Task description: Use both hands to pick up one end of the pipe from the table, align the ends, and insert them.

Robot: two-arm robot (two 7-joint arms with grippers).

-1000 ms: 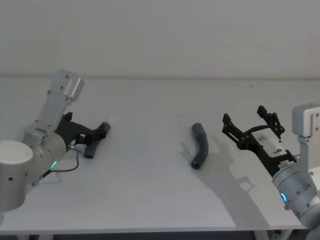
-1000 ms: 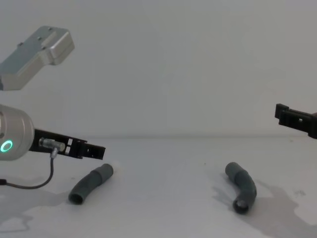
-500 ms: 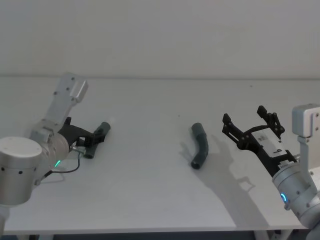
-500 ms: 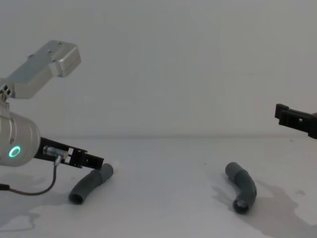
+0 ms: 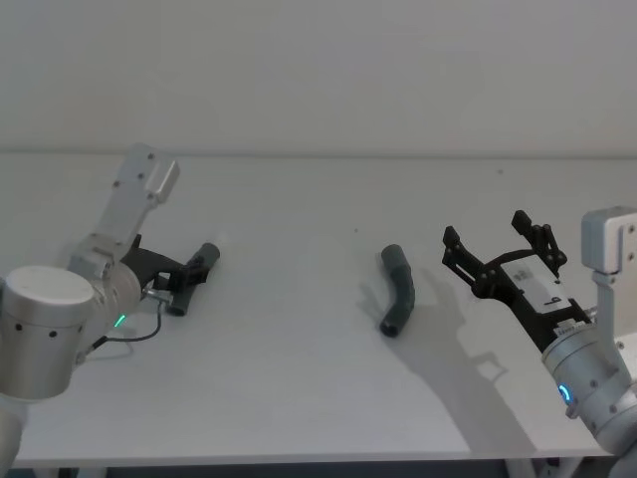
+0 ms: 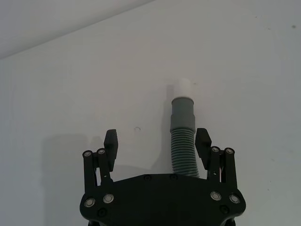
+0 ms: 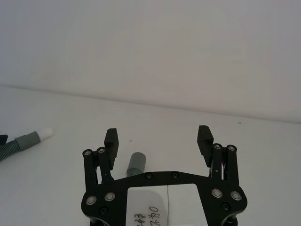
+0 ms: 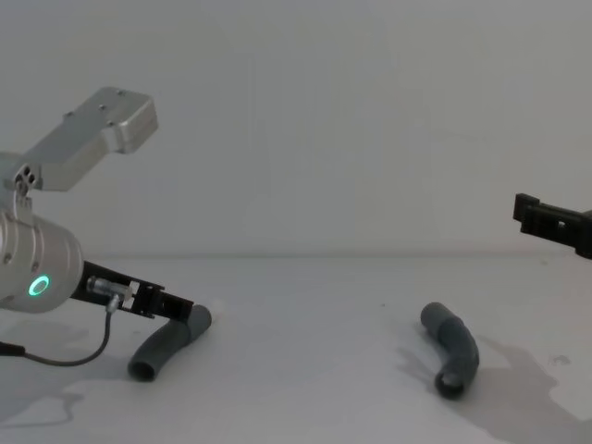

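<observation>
On the left of the desk point(image 5: 299, 378) lies the left hose piece point(image 5: 189, 282), flat on its side, with its white spigot tip point(image 6: 185, 88) and grey cuff point(image 6: 182, 113) pointing away from the arm. It looks light and rubbery. The ribbed middle would probably flex under a squeeze, while the smooth cuff should be stiffer and truer for aiming. A hold on the ribs just behind the cuff seems the best place, since the ridges would resist slipping and the tip would stay free.

The left gripper point(image 6: 157, 140) is low at the desk over this piece. Its jaws are spread wide and straddle the ribbed section, which sits much nearer one jaw than the other. Nothing is clamped, and I cannot tell whether that nearer jaw touches the hose.

Right of centre rests the right hose piece point(image 5: 398, 289), bent at the middle, with one open cuff end point(image 7: 137, 164) facing the front edge of the desk. It should handle the same way: light, bendy at the ribs, firm at the cuff.

The right gripper point(image 5: 485, 229) hangs above the desk near that piece, on its right and clear of it. Its jaws are fully apart and hold nothing.
</observation>
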